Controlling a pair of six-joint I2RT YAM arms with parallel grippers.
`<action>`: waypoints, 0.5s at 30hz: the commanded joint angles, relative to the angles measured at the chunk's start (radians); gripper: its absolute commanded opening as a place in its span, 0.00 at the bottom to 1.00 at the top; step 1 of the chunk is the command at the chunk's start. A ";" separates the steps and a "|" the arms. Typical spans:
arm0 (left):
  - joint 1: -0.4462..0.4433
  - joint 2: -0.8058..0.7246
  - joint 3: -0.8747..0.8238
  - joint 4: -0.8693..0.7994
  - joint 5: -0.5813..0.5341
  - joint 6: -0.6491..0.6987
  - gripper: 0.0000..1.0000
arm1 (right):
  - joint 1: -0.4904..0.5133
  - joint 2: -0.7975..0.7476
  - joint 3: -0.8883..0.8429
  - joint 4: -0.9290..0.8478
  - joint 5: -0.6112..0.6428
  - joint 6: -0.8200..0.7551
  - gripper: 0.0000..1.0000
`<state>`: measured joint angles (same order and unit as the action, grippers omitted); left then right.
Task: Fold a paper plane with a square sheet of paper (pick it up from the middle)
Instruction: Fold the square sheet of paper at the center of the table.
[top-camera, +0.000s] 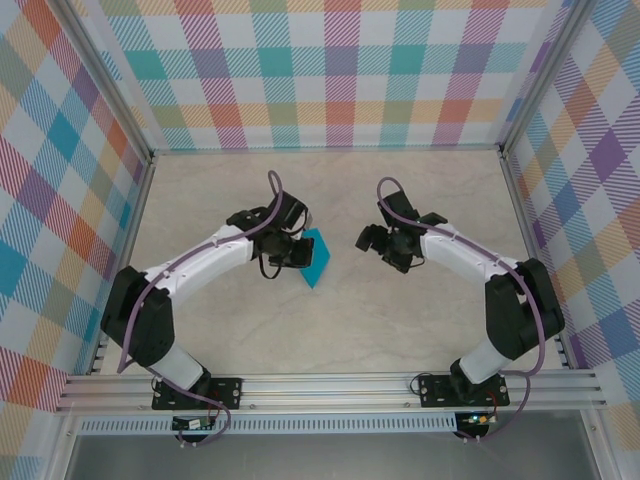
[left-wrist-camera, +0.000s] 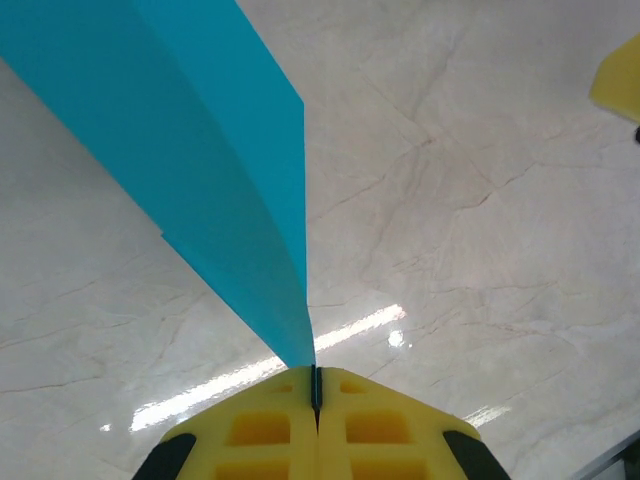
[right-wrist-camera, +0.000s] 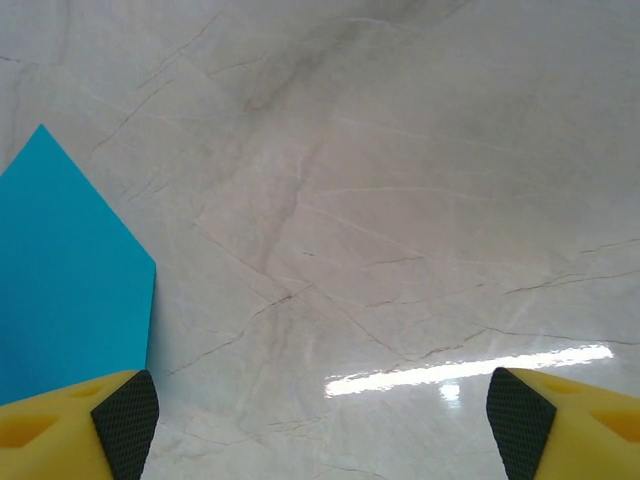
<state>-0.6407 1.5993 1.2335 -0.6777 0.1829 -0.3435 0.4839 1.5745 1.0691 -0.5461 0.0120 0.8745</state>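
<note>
We are seeing left gripper clamping edge of teal paper over marble-patterned table, left of centre. Paper possibly folded to point; creases unclear. Right gripper hovering near paper, fingers spreading wide apart.

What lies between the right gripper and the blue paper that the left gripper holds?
Nothing stands there: a bare stretch of table separates the open right gripper from the paper, as the top external view shows.
</note>
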 joint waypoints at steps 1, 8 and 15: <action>-0.020 0.071 0.018 0.005 0.071 0.007 0.02 | -0.008 -0.019 -0.018 -0.020 0.012 -0.002 0.88; -0.028 0.145 0.026 0.112 0.162 -0.022 0.42 | -0.019 -0.029 -0.031 -0.012 -0.001 0.005 0.88; -0.006 0.154 0.009 0.233 0.229 -0.066 0.77 | -0.022 -0.042 -0.037 0.000 -0.021 -0.018 0.88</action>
<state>-0.6609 1.7588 1.2343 -0.5194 0.3580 -0.3847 0.4698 1.5646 1.0416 -0.5426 0.0067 0.8742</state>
